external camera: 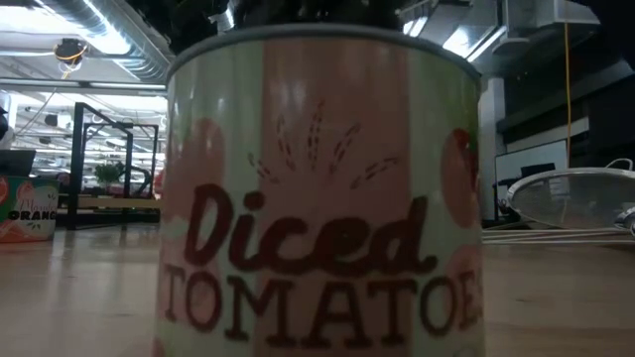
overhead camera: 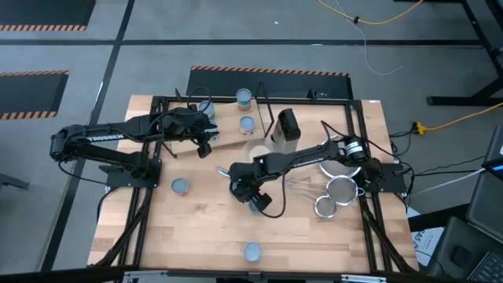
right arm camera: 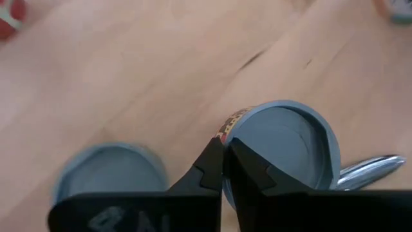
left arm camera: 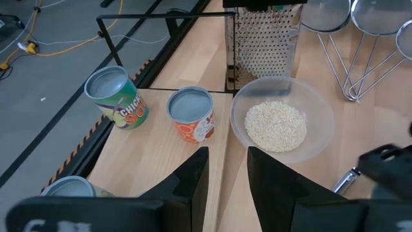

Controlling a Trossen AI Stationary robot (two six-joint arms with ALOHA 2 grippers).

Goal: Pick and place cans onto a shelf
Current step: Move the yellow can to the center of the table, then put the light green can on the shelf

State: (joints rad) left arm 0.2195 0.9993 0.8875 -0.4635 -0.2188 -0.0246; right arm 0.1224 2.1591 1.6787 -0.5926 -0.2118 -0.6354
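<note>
Three cans (overhead camera: pixel 247 124) stand upright on the pale shelf (overhead camera: pixel 228 118) at the table's far side. My left gripper (left arm camera: pixel 226 171) hovers open just in front of them, with nothing between its fingers. Loose cans stand on the table at the left (overhead camera: pixel 180 185) and by the near edge (overhead camera: pixel 251 251); the latter fills the low view as a "Diced Tomatoes" can (external camera: pixel 317 188). My right gripper (right arm camera: pixel 224 169) is shut, slanting down over another can (right arm camera: pixel 283 151) at mid-table (overhead camera: pixel 256 207). My right gripper's shut fingertips (right arm camera: pixel 215 158) come slanting from above at the rim (right arm camera: pixel 235 124) of the upright mid-table can. I cannot tell whether they touch it.
A bowl of rice (left arm camera: pixel 282 122) and a box grater (left arm camera: pixel 264 38) stand right of the shelf. Metal strainers (overhead camera: pixel 339 189) lie at the right, one handle (right arm camera: pixel 370 169) reaching toward the mid-table can. A black frame (overhead camera: pixel 157 141) runs along the table's sides.
</note>
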